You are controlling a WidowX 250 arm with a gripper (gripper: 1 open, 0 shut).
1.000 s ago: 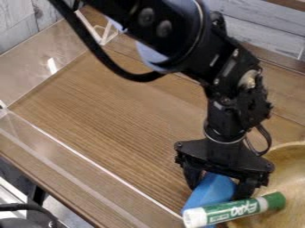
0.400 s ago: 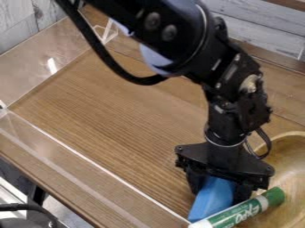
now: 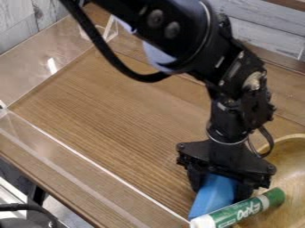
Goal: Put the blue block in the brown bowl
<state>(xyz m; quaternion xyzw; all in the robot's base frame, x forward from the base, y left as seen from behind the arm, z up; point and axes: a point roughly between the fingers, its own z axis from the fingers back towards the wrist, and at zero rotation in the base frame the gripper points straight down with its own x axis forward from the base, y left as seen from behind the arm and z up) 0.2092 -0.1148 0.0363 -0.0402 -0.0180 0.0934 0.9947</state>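
Observation:
The blue block (image 3: 216, 193) rests on the wooden table at the lower right, its lower end against a white marker with a green cap (image 3: 240, 211). My gripper (image 3: 220, 183) points straight down over the block, and its black fingers (image 3: 197, 175) stand close on either side of it, shut on it. The top of the block is hidden by the gripper. Only the left rim of the brown bowl (image 3: 286, 153) shows, at the right edge just beside the gripper.
A clear plastic wall (image 3: 48, 53) borders the table on the left and back. The black arm (image 3: 179, 40) reaches in from the top. The table's front edge (image 3: 71, 191) runs along the lower left.
The fingers have closed in around the blue block. The marker has shifted slightly. The arm has moved a little to the right.

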